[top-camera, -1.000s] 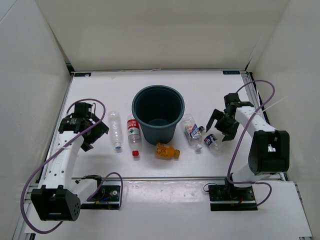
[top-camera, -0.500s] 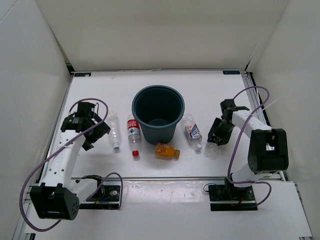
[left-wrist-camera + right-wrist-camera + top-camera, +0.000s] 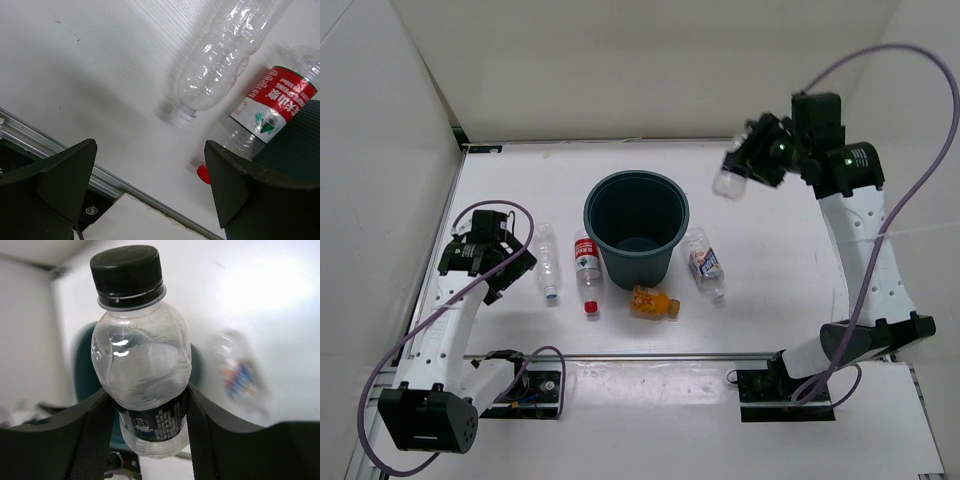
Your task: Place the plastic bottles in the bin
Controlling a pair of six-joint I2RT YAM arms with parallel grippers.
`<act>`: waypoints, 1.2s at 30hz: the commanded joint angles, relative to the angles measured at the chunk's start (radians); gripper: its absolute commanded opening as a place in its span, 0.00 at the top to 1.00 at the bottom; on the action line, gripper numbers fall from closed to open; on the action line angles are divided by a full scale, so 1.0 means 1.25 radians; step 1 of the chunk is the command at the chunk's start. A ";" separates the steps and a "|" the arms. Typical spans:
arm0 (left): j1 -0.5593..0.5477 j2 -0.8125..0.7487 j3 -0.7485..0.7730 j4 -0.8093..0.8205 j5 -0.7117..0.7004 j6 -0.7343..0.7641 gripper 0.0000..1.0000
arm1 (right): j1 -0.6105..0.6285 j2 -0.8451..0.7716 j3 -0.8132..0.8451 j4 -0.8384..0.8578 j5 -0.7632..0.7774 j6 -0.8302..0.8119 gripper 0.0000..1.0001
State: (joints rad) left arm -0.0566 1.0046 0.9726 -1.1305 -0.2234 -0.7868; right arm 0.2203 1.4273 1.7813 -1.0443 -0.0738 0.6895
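Observation:
My right gripper (image 3: 752, 165) is raised high to the right of the bin (image 3: 637, 178), shut on a small clear bottle (image 3: 730, 181) with a black cap and dark label (image 3: 142, 365); the fingers (image 3: 95, 425) clamp its labelled lower half. On the table lie a clear bottle (image 3: 550, 262), a red-labelled bottle (image 3: 587, 260), a stubby orange bottle (image 3: 653, 301) and a clear white-labelled bottle (image 3: 704, 262). My left gripper (image 3: 505, 262) hangs open just left of the clear bottle (image 3: 220, 65) and the red-labelled one (image 3: 272, 97), holding nothing.
The dark blue-grey bin stands at the table's centre, its wall (image 3: 300, 135) right behind the red-labelled bottle. A red cap (image 3: 590, 307) sits on that bottle's neck. A metal rail (image 3: 60, 150) runs along the near table edge. White walls enclose three sides.
The right gripper shut on the dark-labelled bottle on the table at the right, then lifted it high and back, towards the bin's right side. The left arm barely moved.

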 commanded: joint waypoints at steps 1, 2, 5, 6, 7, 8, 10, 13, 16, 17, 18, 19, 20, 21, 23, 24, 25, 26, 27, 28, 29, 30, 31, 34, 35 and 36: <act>-0.005 -0.021 -0.024 0.012 -0.054 -0.009 0.00 | 0.106 0.108 0.215 -0.046 -0.036 -0.020 0.76; -0.005 -0.021 -0.034 0.012 -0.062 -0.009 0.00 | 0.134 0.179 0.253 -0.064 -0.026 -0.034 0.76; -0.005 -0.021 -0.034 0.024 -0.057 -0.009 0.00 | 0.224 0.303 0.358 -0.112 -0.011 -0.078 0.72; -0.005 -0.021 -0.034 0.037 -0.050 -0.009 0.00 | 0.259 0.322 0.395 -0.119 -0.004 -0.090 0.68; -0.005 -0.012 -0.034 0.044 -0.039 0.000 0.00 | 0.274 0.342 0.395 -0.119 -0.004 -0.090 0.63; -0.005 -0.012 -0.034 0.044 -0.039 0.000 0.00 | 0.286 0.342 0.395 -0.119 -0.004 -0.099 0.36; -0.005 -0.002 -0.027 0.055 -0.039 0.000 0.00 | 0.317 0.342 0.368 -0.119 -0.026 -0.106 0.16; -0.005 0.007 -0.036 0.078 -0.002 0.023 0.00 | 0.333 0.311 0.368 -0.152 0.012 -0.118 0.00; -0.005 0.016 -0.055 0.103 -0.009 0.023 0.00 | 0.333 0.251 0.343 -0.161 0.030 -0.118 0.00; -0.005 0.016 -0.067 0.113 -0.019 0.010 0.00 | 0.333 0.239 0.336 -0.154 0.030 -0.126 0.00; -0.005 0.025 -0.075 0.121 -0.026 0.002 0.00 | 0.333 0.228 0.326 -0.154 0.030 -0.126 0.00; -0.005 0.038 -0.082 0.134 -0.026 0.002 0.00 | 0.326 0.219 0.326 -0.154 0.030 -0.133 0.00; -0.005 0.045 -0.093 0.145 -0.026 0.002 0.00 | 0.326 0.211 0.326 -0.165 0.020 -0.133 0.00; -0.005 0.054 -0.093 0.175 -0.008 0.002 0.00 | 0.326 0.211 0.338 -0.183 0.020 -0.140 0.00; -0.005 0.085 -0.114 0.208 0.002 0.002 0.00 | 0.326 0.211 0.357 -0.204 0.006 -0.149 0.00; -0.005 0.096 -0.114 0.228 0.002 0.010 0.00 | 0.326 0.211 0.364 -0.212 -0.003 -0.158 0.00; -0.005 0.109 -0.124 0.266 0.002 0.017 0.00 | 0.326 0.211 0.374 -0.225 -0.004 -0.158 0.00; -0.012 0.142 -0.124 0.282 0.002 0.017 0.00 | 0.326 0.211 0.374 -0.225 -0.004 -0.165 0.00; -0.012 0.161 -0.124 0.297 0.002 0.027 0.00 | 0.326 0.211 0.374 -0.225 -0.012 -0.175 0.00; -0.020 0.177 -0.113 0.314 0.010 0.041 0.00 | 0.326 0.211 0.374 -0.232 -0.012 -0.175 0.00; -0.027 0.199 -0.113 0.341 0.011 0.050 0.00 | 0.326 0.203 0.374 -0.232 -0.019 -0.175 0.00; -0.042 0.199 -0.106 0.352 0.011 0.059 0.00 | 0.326 0.203 0.374 -0.241 -0.019 -0.183 0.00; -0.049 0.206 -0.106 0.363 0.011 0.059 0.00 | 0.326 0.195 0.374 -0.241 -0.019 -0.183 0.00; -0.068 0.206 -0.106 0.410 0.021 0.077 0.00 | 0.326 0.176 0.334 -0.241 -0.012 -0.193 0.00; -0.068 0.218 -0.106 0.420 0.029 0.088 0.00 | 0.326 0.168 0.324 -0.241 -0.012 -0.193 0.00; -0.068 0.227 -0.106 0.427 0.037 0.098 0.00 | 0.326 0.168 0.316 -0.241 -0.012 -0.193 0.00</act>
State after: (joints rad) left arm -0.1352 1.2861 0.8261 -0.6830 -0.2073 -0.7097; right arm 0.6285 1.6764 2.2017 -1.3293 -0.0818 0.4808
